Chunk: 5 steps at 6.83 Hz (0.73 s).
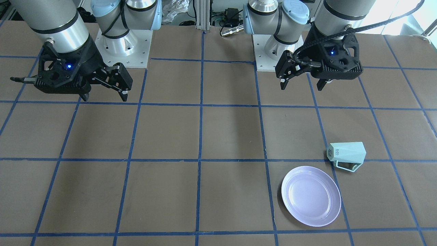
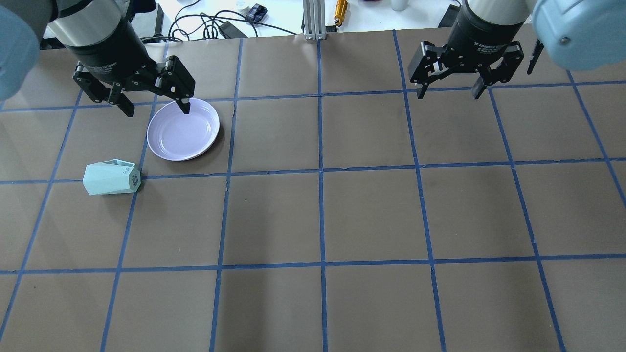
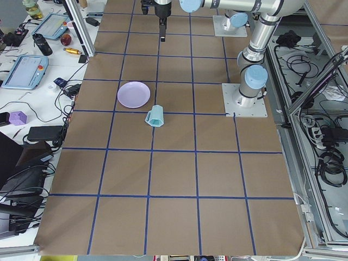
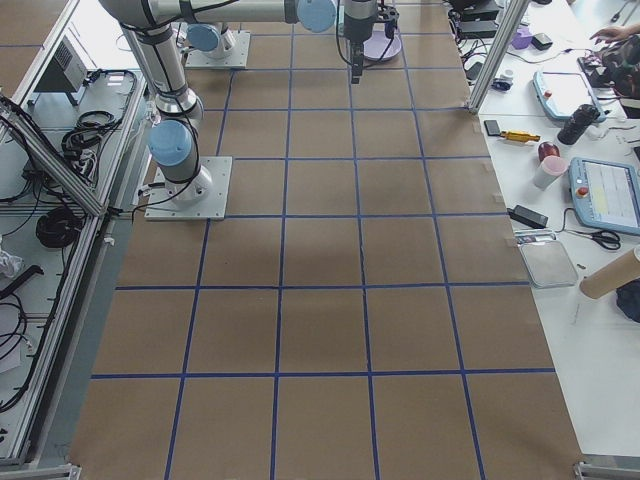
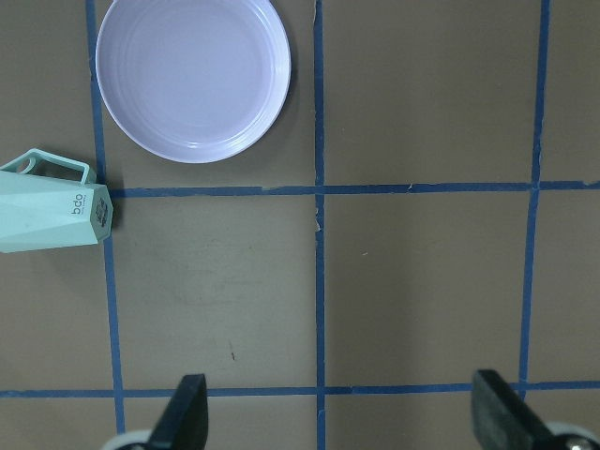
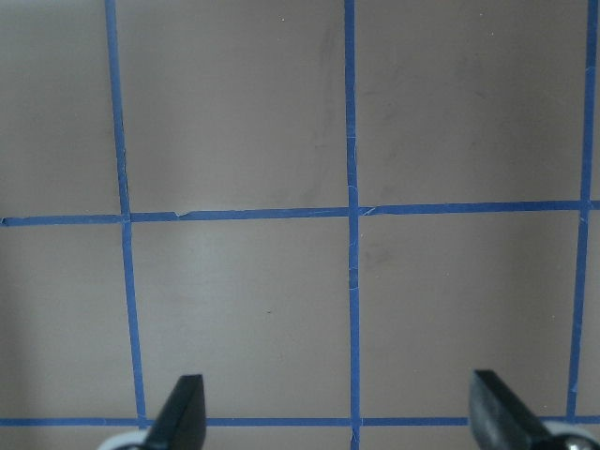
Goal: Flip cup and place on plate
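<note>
The table [image 2: 342,210] under me is wide and flat, covered in matte brown paper and ruled into big squares by blue tape. Most of those squares lie bare, so there is open room across the middle and on my right side.

Both arms hang high over the table with their wrists turned straight down. My left end effector [image 2: 157,110] is released, its black fingers spread wide, and it holds nothing. My right end effector [image 2: 448,94] is released the same way over bare paper, well apart from both task things.

The plate [image 2: 171,142] sits on my left half. It is round, shallow, glossy pale lavender with a raised rim, and lies flat inside one square, its edge close to the tape lines. There is free table all around it.

The cup [image 2: 110,178] is smaller, mint green and faceted, with a smooth finish. It lies on its side near the plate but not touching it, closer to my base and further left. Its lettered base end rests at a tape crossing, facing my right. Its angular handle points away from me.
</note>
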Available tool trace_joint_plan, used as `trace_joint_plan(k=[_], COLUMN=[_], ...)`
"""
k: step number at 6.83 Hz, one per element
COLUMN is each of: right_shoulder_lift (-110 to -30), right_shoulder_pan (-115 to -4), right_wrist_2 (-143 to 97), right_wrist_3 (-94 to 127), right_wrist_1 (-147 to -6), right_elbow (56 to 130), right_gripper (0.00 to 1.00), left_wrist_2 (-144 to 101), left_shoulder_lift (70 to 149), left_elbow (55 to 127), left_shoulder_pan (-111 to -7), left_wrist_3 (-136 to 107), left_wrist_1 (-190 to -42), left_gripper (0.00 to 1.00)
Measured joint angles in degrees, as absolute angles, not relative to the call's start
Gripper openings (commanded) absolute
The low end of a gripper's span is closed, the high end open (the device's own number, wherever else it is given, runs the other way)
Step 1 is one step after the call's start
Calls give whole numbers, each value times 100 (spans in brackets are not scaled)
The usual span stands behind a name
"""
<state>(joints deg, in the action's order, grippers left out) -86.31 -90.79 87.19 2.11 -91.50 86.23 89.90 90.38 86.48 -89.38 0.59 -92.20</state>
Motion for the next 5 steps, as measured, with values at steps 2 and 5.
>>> trace_joint_plan(k=[2,5], right_shoulder_lift=[-8631,-8631], right_shoulder_pan=[-9079,-9079], right_wrist_2=[8719,8719], right_wrist_3=[211,211], right_wrist_1=[-9149,-9149], right_elbow=[8624,8622], right_gripper=[100,100], left_wrist_2=[8993,8982], left_shoulder_lift=[9035,9035], left_elbow=[8648,8630], left_shoulder_pan=[-8938,-8889], left_wrist_3=[54,71], left_wrist_1=[-9220,-9236], left_gripper=[100,100])
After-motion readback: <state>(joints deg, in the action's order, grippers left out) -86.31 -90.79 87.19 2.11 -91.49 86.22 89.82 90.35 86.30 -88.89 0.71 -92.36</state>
